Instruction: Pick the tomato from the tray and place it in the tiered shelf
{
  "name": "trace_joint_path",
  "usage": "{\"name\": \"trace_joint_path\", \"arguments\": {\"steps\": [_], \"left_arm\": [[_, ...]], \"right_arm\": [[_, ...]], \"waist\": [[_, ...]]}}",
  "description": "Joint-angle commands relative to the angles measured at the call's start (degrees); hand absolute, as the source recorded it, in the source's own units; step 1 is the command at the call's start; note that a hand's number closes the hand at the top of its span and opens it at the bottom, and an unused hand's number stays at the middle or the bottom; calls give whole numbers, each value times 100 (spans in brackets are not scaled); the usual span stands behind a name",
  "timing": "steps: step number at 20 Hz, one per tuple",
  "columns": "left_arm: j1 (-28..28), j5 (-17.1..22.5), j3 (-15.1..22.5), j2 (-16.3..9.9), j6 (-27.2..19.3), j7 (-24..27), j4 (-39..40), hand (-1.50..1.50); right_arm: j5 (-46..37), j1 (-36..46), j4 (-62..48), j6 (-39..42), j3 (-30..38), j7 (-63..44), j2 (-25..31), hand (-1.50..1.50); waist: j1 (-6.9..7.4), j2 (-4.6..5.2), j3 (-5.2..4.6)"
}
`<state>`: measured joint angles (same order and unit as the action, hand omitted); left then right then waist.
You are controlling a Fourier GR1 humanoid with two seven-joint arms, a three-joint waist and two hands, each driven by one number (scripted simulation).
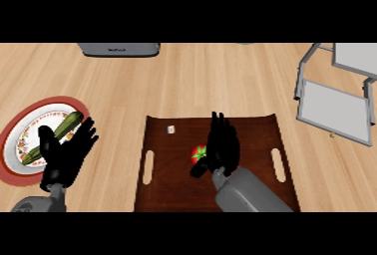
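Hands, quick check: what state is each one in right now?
Left hand: open, resting over the plate, holding nothing.
Right hand: open, over the tomato on the tray, not gripping it.

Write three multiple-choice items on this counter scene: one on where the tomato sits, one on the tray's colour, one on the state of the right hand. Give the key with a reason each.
1. Where is the tomato?
A. On the tray
B. On the plate
C. In the tiered shelf

2. What colour is the tray?
A. White
B. Dark brown
C. Green

3. What is the right hand doing?
A. Resting beside the shelf
B. Holding the tomato above the shelf
C. Lying over the tray with fingers straight, right next to the tomato

Key:
1 A: the red tomato lies on the tray's surface, far from the tiered shelf at the upper right.
2 B: the tray is dark brown against the pale wood counter.
3 C: the fingers point away from the robot, uncurled, and the tomato shows at the hand's left edge.
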<state>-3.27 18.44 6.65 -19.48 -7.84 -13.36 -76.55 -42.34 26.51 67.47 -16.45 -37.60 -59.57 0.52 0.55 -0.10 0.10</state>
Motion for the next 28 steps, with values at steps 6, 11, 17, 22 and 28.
{"name": "trace_joint_path", "arguments": {"steps": [6,11,17,22,28], "left_arm": [[205,-250,69,213,-150,-219,-352,0],[0,-107,-278,128,267,-113,72,0],[148,-76,-478,33,275,-37,111,0],[80,-347,-249,314,57,-177,5,0],[60,-287,-353,309,163,-136,92,0]], "right_arm": [[1011,366,-1073,16,-443,769,-47,150],[975,286,-685,-375,-834,819,-45,150],[2010,-581,608,999,879,2215,2077,150],[1832,-972,2071,959,1198,2187,2534,150],[1299,-361,3320,741,1748,1297,2745,150]], "waist": [[65,25,-6],[25,20,-8],[-173,-1,-8],[-192,-31,-12],[-181,-30,-17]]}}
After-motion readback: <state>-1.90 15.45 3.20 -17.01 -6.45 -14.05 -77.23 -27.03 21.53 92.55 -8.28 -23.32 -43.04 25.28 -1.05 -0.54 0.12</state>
